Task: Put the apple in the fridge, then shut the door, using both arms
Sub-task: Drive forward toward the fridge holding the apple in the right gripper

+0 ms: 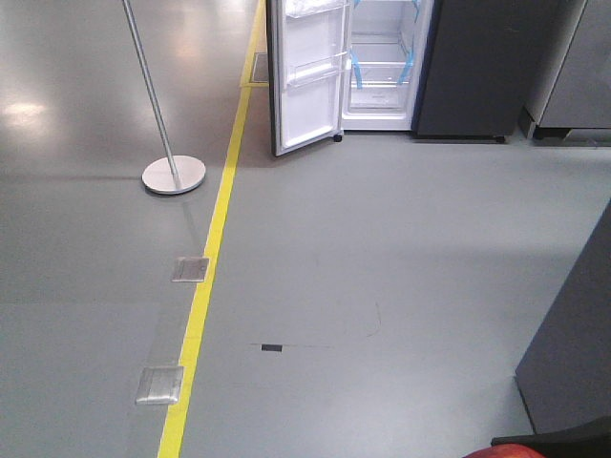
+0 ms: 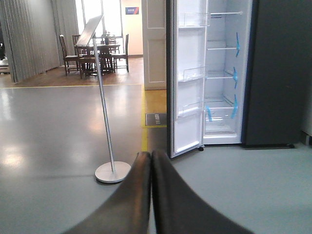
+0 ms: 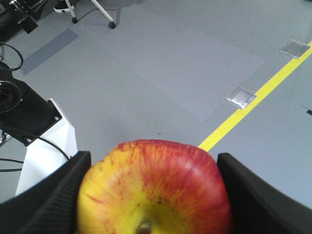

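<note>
The dark fridge (image 1: 468,67) stands at the far end of the floor, its white inside and blue-taped shelves (image 1: 382,67) showing. Its door (image 1: 305,86) hangs open to the left, white liner and clear bins facing me. The left wrist view shows the fridge (image 2: 273,73) and open door (image 2: 187,87) too. My left gripper (image 2: 151,158) is shut and empty, pointing at the door's foot. My right gripper (image 3: 153,187) is shut on the red and yellow apple (image 3: 161,185), stem dimple toward the camera, above the floor. A red sliver of the apple (image 1: 504,451) shows at the front view's bottom edge.
A metal stand with a round base (image 1: 174,175) is left of the door. A yellow floor line (image 1: 215,239) runs toward the fridge, with metal floor plates (image 1: 190,269) beside it. A grey cabinet (image 1: 573,343) is at the right, another appliance (image 1: 573,76) beside the fridge.
</note>
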